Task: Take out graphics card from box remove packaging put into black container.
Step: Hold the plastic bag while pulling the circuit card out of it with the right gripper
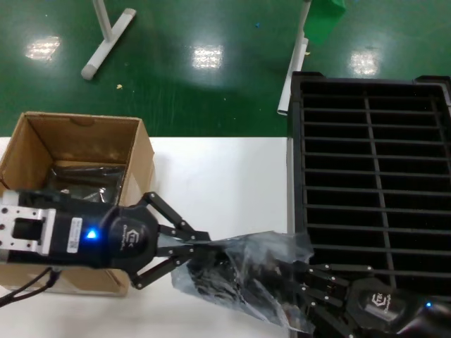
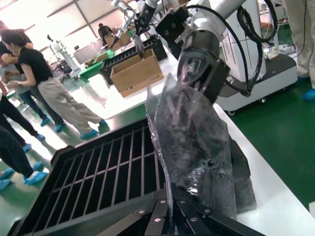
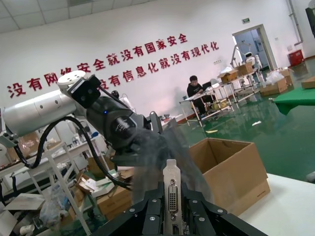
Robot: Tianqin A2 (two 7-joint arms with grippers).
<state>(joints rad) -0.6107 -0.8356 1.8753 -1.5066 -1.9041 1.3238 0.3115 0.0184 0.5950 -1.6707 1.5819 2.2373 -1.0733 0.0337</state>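
Crinkly grey bag (image 1: 243,274), card (image 3: 172,189) inside: my left gripper (image 1: 189,248) pinches its 9 o'clock end, right gripper (image 1: 306,280) clamps the card's bracket at 3.

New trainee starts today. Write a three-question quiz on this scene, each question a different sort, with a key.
1. True or false: the graphics card is already slotted in the black container.
2. Which grippers are shut on the bag? A) left only B) right only C) both
3. Fill in: the box stands on the robot's ____ side of the white table.

Key
1. False. The card is between the two grippers, its bracket end at the right gripper.
2. C. The left gripper pinches the bag's other end.
3. Left.
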